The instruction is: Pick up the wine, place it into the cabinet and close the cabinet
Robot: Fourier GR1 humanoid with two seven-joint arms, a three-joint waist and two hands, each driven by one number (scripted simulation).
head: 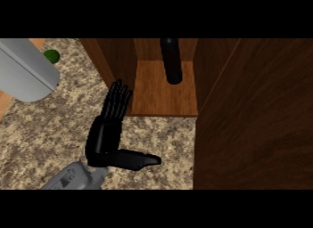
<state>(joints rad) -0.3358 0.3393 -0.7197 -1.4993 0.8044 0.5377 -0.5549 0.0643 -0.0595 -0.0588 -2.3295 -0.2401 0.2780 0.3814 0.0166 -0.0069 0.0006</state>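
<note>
**Wine in cabinet, left hand open on bench**

Wine (171, 60), a dark bottle, stands on the cabinet (162, 95) shelf, towards the back of the open compartment; its upper part runs out of view at the top. Nothing touches it. The wooden shelf floor shows bare in front of the bottle and to its left. The compartment's left wall rises beside the shelf, and a broad dark wooden panel, apparently the open door (261, 116), fills the right of the view from top to bottom.

Left hand (109, 129) lies over the bench (40, 133) just left of the shelf's front edge. Its fingers (118, 100) are straight and close together, pointing towards the cabinet, their tips reaching past the left wall's lower end. The thumb sticks out to the right, near the lower edge. The hand holds nothing. Its grey forearm enters at the bottom of the view.

At upper left, a large grey rounded object (20, 69) lies across the speckled bench, with a small green object (51, 55) showing just behind it. The right hand does not appear.
</note>
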